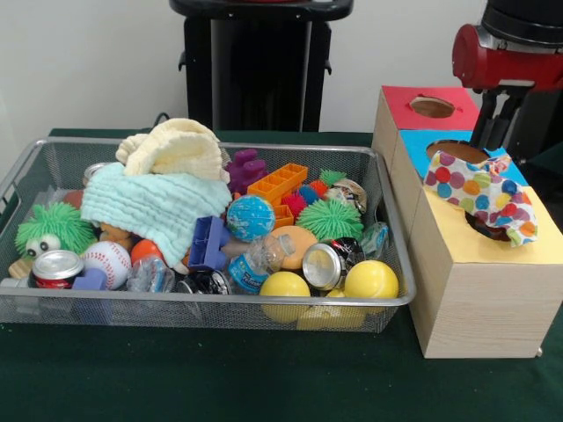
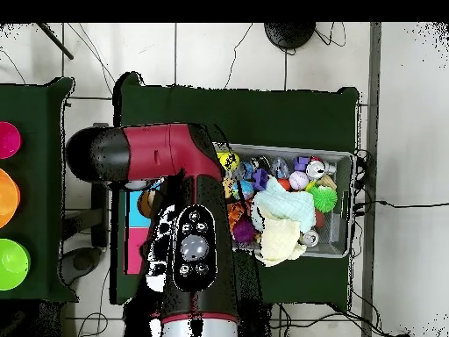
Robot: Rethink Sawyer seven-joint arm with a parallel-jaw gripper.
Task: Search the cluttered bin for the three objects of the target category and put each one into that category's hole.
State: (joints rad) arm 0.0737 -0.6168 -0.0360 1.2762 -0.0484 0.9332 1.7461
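A polka-dot cloth [image 1: 482,193] lies on top of the wooden box [image 1: 479,294], draped from the blue section's hole [image 1: 456,152] down over the yellow section's hole. My gripper [image 1: 493,145] hangs just above the cloth's bunched upper end, and its fingers are closed. A light teal cloth [image 1: 149,207] and a pale yellow cloth [image 1: 176,149] are heaped at the left back of the wire bin [image 1: 220,303]. In the overhead view the arm [image 2: 193,246] covers the gripper and most of the box; the teal cloth [image 2: 285,202] and yellow cloth [image 2: 279,239] show in the bin [image 2: 344,250].
The bin also holds yellow balls [image 1: 371,280], a baseball [image 1: 107,262], cans [image 1: 58,267], spiky green toys [image 1: 329,218], an orange brick [image 1: 278,183] and a globe ball [image 1: 251,217]. The box's red section has a hole [image 1: 432,106]. Coloured discs [image 2: 9,197] lie on a separate table at the left.
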